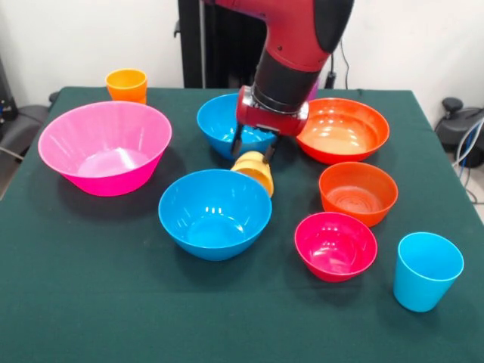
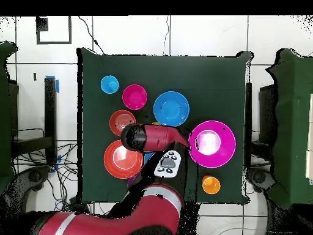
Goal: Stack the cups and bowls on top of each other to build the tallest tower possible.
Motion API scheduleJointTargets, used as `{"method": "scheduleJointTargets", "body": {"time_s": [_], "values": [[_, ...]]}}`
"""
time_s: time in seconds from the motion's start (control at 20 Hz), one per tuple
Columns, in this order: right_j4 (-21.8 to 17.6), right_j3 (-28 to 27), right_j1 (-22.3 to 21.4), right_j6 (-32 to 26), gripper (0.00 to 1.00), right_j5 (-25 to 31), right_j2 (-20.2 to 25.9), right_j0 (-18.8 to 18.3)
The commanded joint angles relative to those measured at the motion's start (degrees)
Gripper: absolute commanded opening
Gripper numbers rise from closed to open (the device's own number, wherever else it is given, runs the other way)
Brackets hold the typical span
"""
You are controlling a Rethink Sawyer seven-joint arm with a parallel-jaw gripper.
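Gripper (image 1: 253,151) open around yellow-orange cup (image 1: 255,171), tilted behind the near blue bowl (image 1: 215,213).
It's between the 2 blue bowls, mouth angled toward you, loose behind the near one.

The gripper (image 1: 253,151) hangs in a tight pocket: a blue bowl (image 1: 224,122) touches in behind it, the wide orange-red bowl (image 1: 344,128) crowds one side, and the nearer blue bowl (image 1: 215,212) lies just below with the tilted yellow-orange cup (image 1: 255,171) at its rim. The small orange bowl (image 1: 358,192) and magenta bowl (image 1: 336,245) block the diagonal toward the light blue cup (image 1: 426,270). Bare green table (image 1: 91,287) opens beyond the nearer blue bowl, and a narrow lane runs between that bowl and the large pink bowl (image 1: 105,146).
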Motion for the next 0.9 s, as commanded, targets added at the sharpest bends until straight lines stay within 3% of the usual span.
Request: {"method": "scheduleJointTargets", "body": {"time_s": [0.05,0.35,0.9], "values": [[3.66,5.89,1.38,13.09,1.00,-8.45,9.14,-2.49],[1.89,2.43,-1.94,13.63,1.00,5.58,-3.11,5.51],[1.96,-0.48,-1.17,14.47,1.00,7.88,-2.95,7.12]]}}
